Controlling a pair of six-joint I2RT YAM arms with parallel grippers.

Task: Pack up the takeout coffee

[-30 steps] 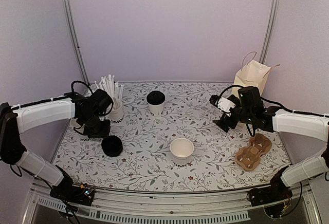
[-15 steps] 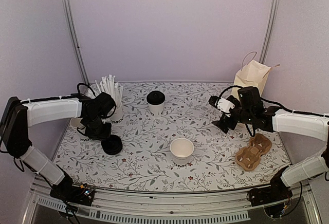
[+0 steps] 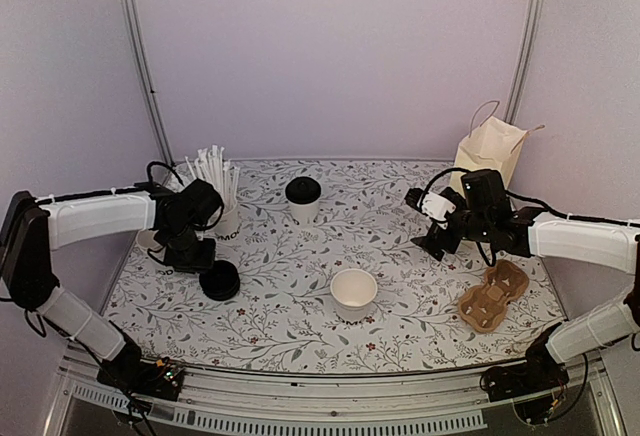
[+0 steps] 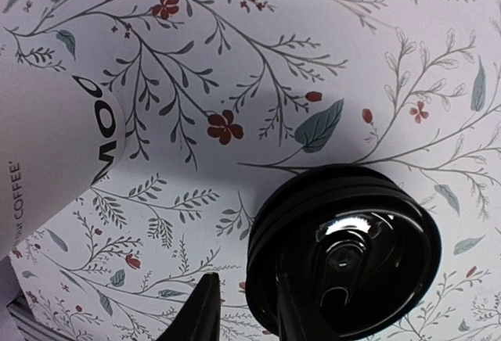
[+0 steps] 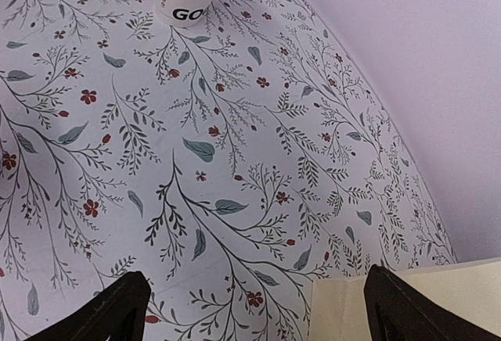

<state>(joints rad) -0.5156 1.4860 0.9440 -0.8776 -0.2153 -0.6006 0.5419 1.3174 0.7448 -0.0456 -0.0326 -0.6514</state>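
A: So what has changed in the last second?
B: The left arm has barely moved. Its left gripper (image 3: 200, 259) still sits low over the loose black lid (image 3: 219, 281), which has scarcely shifted.
A: Has it got hold of it?
B: I cannot tell. In the left wrist view the fingers (image 4: 200, 310) stand narrowly apart with the lid's rim between them. A sliver of cloth shows beside one finger, though, so a firm pinch is not proven.
A: And the other arm?
B: Nearly unmoved. The right gripper (image 5: 258, 310) hangs spread wide and empty, near the paper bag (image 3: 490, 151).
A: What does that mean for the job?
B: I judge the lid is being fetched for the open white cup (image 3: 354, 292) at centre front. The takeout coffee (image 3: 303, 199), already lidded, stands upright further back, well apart from both grippers. Nothing is packed yet.
A: The setting?
B: Plain lilac walls and two metal posts (image 3: 140, 66) close in a table (image 3: 400, 336) covered in a floral print. The bag stands at the back right. A brown cardboard cup carrier (image 3: 493, 296) lies in front of it, its wells empty.
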